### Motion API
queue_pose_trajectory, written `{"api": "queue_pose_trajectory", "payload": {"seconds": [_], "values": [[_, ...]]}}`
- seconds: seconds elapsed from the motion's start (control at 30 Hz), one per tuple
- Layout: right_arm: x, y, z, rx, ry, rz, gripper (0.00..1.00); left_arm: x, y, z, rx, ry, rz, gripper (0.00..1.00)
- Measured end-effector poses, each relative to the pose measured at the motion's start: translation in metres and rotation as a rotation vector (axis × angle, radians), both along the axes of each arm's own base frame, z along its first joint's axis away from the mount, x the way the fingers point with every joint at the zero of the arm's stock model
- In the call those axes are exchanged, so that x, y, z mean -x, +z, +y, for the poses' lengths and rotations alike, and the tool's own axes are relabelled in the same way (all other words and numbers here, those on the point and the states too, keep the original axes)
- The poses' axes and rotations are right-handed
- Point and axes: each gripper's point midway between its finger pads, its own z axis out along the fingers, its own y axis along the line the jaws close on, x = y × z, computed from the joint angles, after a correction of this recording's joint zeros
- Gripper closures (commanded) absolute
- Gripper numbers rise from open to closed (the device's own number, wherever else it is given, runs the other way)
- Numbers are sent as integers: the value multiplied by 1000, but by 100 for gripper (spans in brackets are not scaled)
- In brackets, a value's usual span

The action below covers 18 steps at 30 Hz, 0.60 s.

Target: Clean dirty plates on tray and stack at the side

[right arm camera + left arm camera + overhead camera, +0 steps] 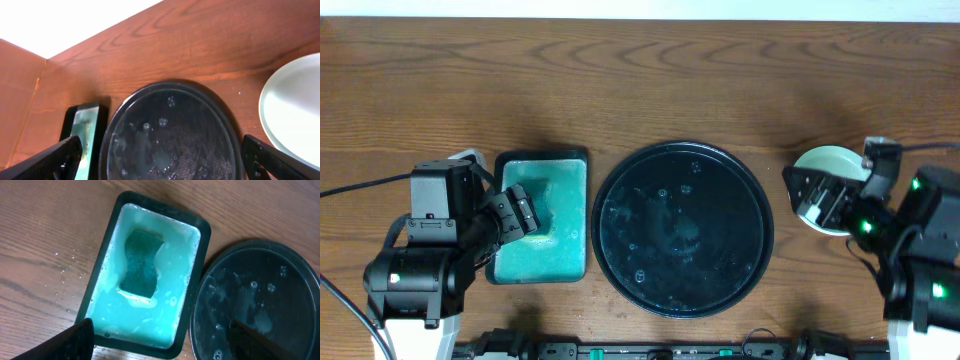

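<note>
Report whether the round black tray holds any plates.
Empty of plates: the tray shows only wet droplets; a pale plate sits off it on the table.

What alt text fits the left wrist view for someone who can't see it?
A dark teal sponge lies in pale soapy water in a black-rimmed green tray. Right of it is part of the round black tray, wet and bubbly, nothing on the visible part. The open fingers sit along the bottom edge, empty.

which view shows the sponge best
The left wrist view: the teal sponge lies fully in sight in the foamy green tray. Overhead it cannot be made out; the right wrist view shows only that tray's edge.
</note>
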Motion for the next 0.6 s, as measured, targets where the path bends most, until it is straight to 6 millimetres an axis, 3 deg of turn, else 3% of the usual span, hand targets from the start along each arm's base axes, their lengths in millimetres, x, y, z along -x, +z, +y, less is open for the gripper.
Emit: {"api": "queue_pose_trajectory", "payload": {"seconds": [0.17, 0.33, 0.4, 0.6], "values": [[26, 6, -8, 147, -25, -59, 1, 0, 0, 0, 0, 1, 0, 15], [41, 12, -19, 340, -82, -272, 1, 0, 0, 0, 0, 0, 0, 15], [45, -2, -21, 385, -101, -354, 1, 0, 0, 0, 0, 0, 2, 15], [46, -81, -30, 423, -160, -421, 1, 0, 1, 0, 0, 0, -2, 15]]}}
